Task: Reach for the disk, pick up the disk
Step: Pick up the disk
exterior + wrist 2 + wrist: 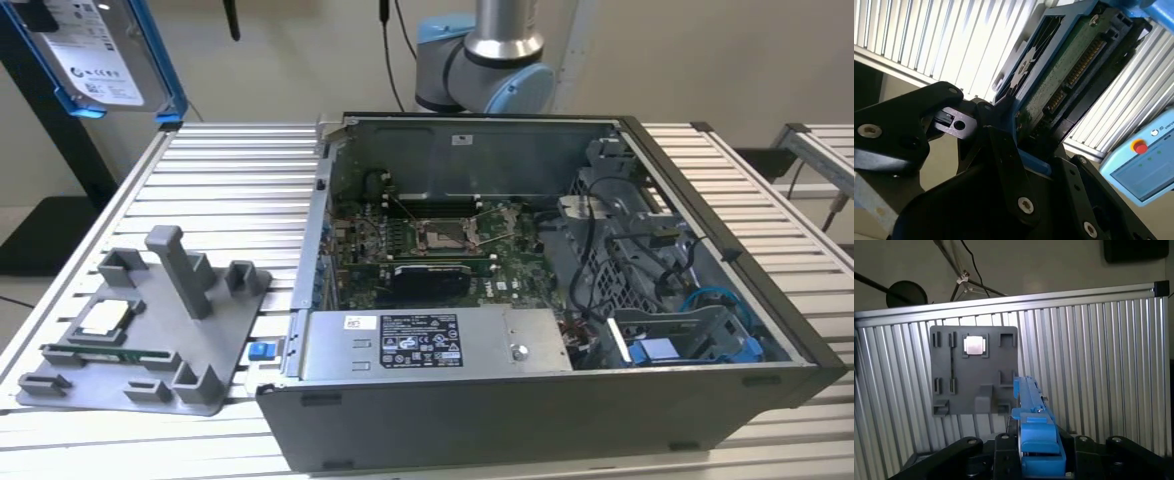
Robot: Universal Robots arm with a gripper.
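Grey tray on the counter holds a square chip beside the open computer case; the tool pinches the disk.

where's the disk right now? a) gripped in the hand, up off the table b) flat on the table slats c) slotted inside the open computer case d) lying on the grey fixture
a: in the first wrist view the hand is clamped on the disk, with the table and the grey fixture well beyond it.
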